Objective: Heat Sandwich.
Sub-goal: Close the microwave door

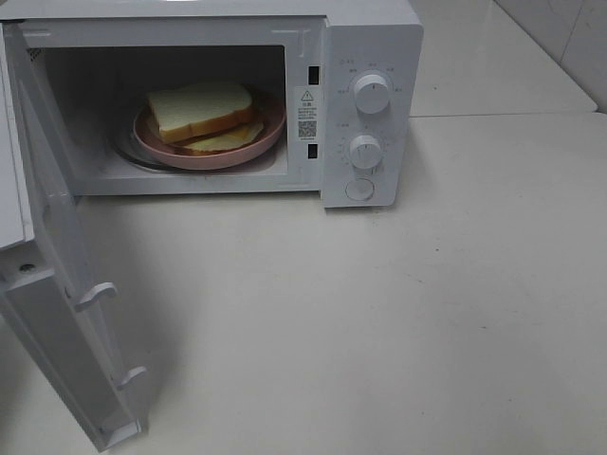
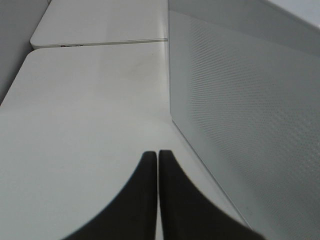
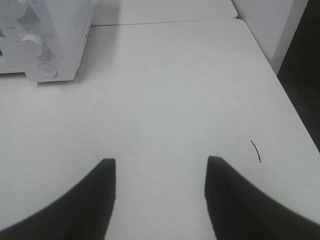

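**Sandwich (image 1: 201, 112) inside the open microwave**

Sandwich slices lie on a round pink plate (image 1: 213, 157) within the microwave (image 1: 370, 38) cavity. The upper white slice leans across a lower one, whose pale yellow filling shows at the front. The plate sits roughly mid-cavity on the turntable.

The door (image 1: 57, 303) is swung wide at the left of the high view, its inner face with two latch hooks turned to the camera. On the control panel right of the cavity are two knobs, upper (image 1: 372, 93) and lower (image 1: 365, 151), with a round button (image 1: 359, 190) beneath. The oven stands on a white surface (image 1: 398, 313).

Neither arm shows in the high view. In the left wrist view the left pincer (image 2: 158, 152) has its fingers pressed together with nothing between them, just beside a dotted mesh panel (image 2: 240, 125), apparently the door. In the right wrist view the right pincer (image 3: 160, 162) is spread and empty above the surface, well apart from the microwave, whose control panel shows in a corner. A small dark curved mark (image 3: 256, 151) lies on the surface near it.
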Tool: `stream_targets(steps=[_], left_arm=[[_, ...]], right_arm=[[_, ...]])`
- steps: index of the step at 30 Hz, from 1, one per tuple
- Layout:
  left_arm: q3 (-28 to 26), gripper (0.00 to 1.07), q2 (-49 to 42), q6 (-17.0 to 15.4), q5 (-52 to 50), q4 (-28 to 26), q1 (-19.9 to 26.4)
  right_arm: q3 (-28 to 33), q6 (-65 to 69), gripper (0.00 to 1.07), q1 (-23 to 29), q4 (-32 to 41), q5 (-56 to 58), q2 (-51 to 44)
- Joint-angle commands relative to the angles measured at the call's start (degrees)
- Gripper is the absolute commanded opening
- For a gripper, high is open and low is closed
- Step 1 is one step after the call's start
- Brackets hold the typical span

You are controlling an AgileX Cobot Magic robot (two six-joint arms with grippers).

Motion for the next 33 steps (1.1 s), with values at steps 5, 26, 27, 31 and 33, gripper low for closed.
stream_targets(steps=[5,26,27,31,33], left_arm=[[0.3,0.00,5.0,-0.4,-8.0,2.6,-0.4],[0.9,0.00,21.7,3.8,-29.6,-1.5,-14.7],[0.9,0.00,22.4,4.7,-30.4,-2.4,-15.4],[0.9,0.00,25.3,10.5,-34.4,-7.7,-18.0],[0.9,0.00,26.8,14.0,-37.0,-11.3,-19.8]], right_arm=[[0.3,-0.4,0.54,-0.2,-0.3,-0.5,-1.3],[0.3,-0.4,0.54,-0.2,-0.3,-0.5,-1.3],[0.3,-0.4,0.54,-0.2,-0.3,-0.5,-1.3],[0.3,-0.4,0.54,-0.2,-0.3,-0.5,-1.3],[0.3,-0.4,0.54,-0.2,-0.3,-0.5,-1.3]])
